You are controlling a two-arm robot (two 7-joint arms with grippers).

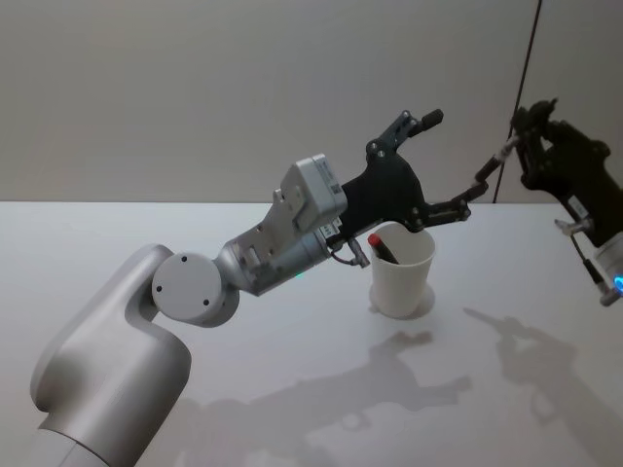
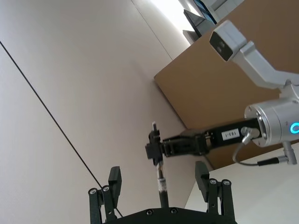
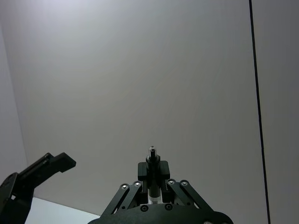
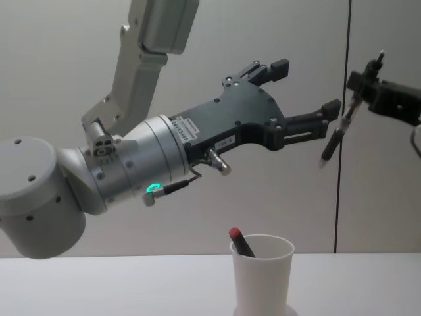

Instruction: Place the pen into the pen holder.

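The pen holder (image 1: 401, 274) is a white paper cup standing on the table, also seen in the chest view (image 4: 262, 280). A dark pen with a red end (image 1: 380, 245) (image 4: 241, 241) leans inside it. My right gripper (image 1: 526, 136) (image 4: 362, 82) is raised at the right, shut on a slim dark pen (image 1: 492, 163) (image 4: 339, 128) that hangs tilted down towards the left. My left gripper (image 1: 446, 163) (image 4: 306, 89) hovers open above the cup, its fingertips close to that held pen. The left wrist view has the pen (image 2: 161, 179) in line between the open fingers (image 2: 114, 179).
The pale table (image 1: 292, 389) stretches around the cup with shadows of both arms on it. A plain wall with a thin dark vertical line (image 4: 345, 131) stands behind. My left arm's elbow (image 1: 195, 287) reaches across the table's left half.
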